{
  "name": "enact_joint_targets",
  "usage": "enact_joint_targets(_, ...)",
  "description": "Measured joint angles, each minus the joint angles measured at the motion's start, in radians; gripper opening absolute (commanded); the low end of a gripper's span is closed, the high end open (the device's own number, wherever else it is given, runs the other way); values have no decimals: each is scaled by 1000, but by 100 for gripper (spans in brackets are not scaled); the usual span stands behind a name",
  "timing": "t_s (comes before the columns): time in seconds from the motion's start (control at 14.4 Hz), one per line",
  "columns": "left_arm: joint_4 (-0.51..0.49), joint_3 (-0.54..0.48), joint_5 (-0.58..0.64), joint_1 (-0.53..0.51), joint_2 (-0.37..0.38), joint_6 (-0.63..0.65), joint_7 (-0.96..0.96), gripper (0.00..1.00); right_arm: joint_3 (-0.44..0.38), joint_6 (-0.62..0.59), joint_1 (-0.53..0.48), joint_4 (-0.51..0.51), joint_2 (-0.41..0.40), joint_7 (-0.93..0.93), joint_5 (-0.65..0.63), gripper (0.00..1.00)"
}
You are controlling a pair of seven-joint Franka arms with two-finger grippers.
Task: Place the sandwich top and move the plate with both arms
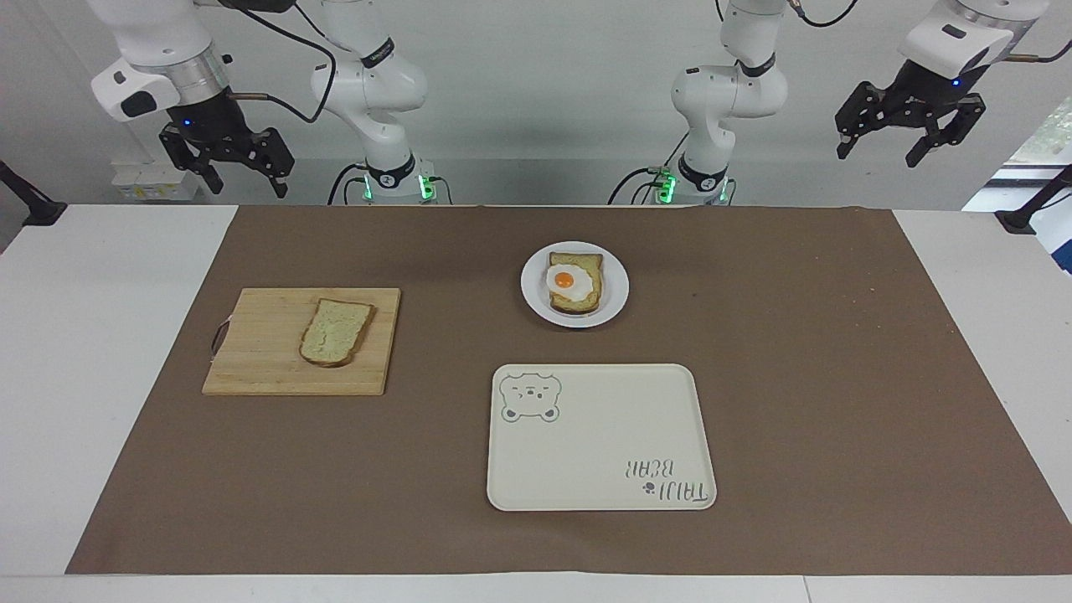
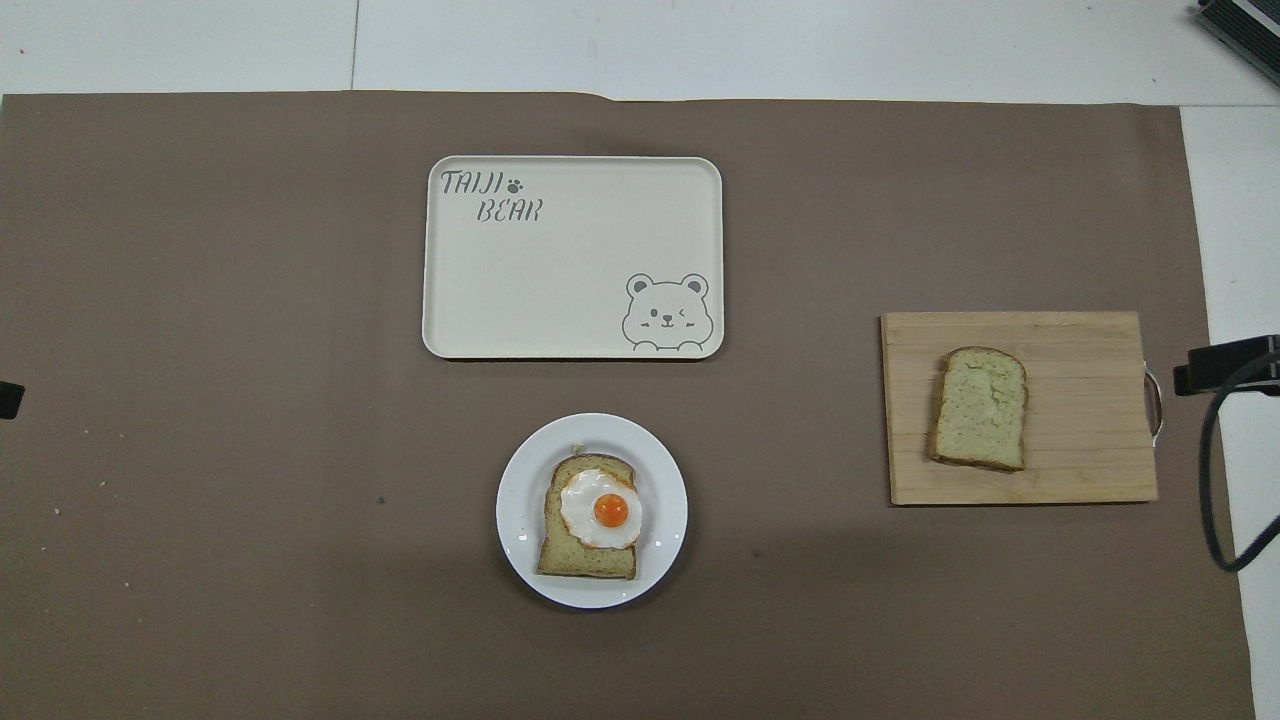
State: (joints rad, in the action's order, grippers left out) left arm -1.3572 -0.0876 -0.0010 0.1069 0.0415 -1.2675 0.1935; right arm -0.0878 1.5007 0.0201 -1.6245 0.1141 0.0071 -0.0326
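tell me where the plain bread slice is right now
The sandwich top lies flat on the wooden cutting board toward the right arm's end of the table, apart from the plate with the egg toast.

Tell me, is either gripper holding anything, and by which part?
Nothing is held. The left gripper and right gripper hang open and empty, high above the table's ends.

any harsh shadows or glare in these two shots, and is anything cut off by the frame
Facing view: soft, even light, only thin shadows under the tray and cutting board; both arms are cropped at the top. Overhead view: a faint darker band across the paper near the plate; no glare.
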Motion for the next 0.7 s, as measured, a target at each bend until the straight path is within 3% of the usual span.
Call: enact_joint_targets(0.7,0,-1,0,-11,0,0,0,100,0,0,0,-1,0,0,0,100)
